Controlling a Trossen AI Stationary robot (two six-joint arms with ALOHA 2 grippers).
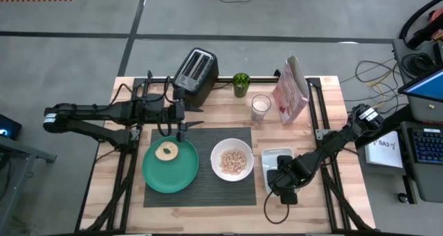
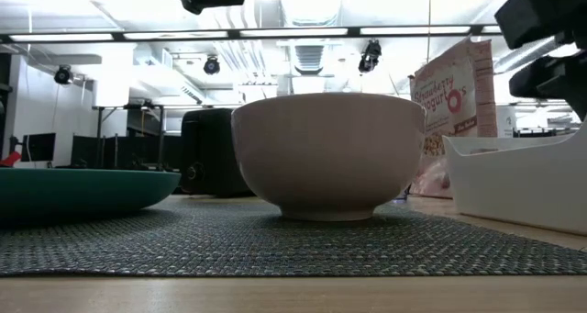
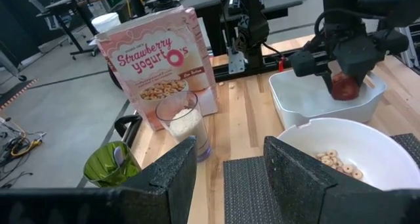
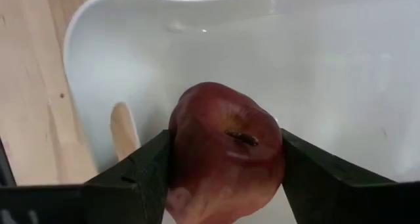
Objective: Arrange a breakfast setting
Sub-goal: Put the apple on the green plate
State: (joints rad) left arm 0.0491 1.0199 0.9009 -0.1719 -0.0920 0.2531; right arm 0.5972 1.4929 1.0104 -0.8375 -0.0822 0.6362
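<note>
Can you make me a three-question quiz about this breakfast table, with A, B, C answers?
1. Where is the apple?
A. on the green plate
B. between the right gripper's fingers, over the white dish
C. inside the toaster

2. What colour is the plate?
A. green
B. yellow
C. pink

3. What is in the white bowl?
A. nothing
B. milk only
C. cereal rings

Answers:
1 B: the right wrist view shows both fingers against the apple's sides inside the dish.
2 A: it shows green from above.
3 C: the rings show in the high and left wrist views.
</note>
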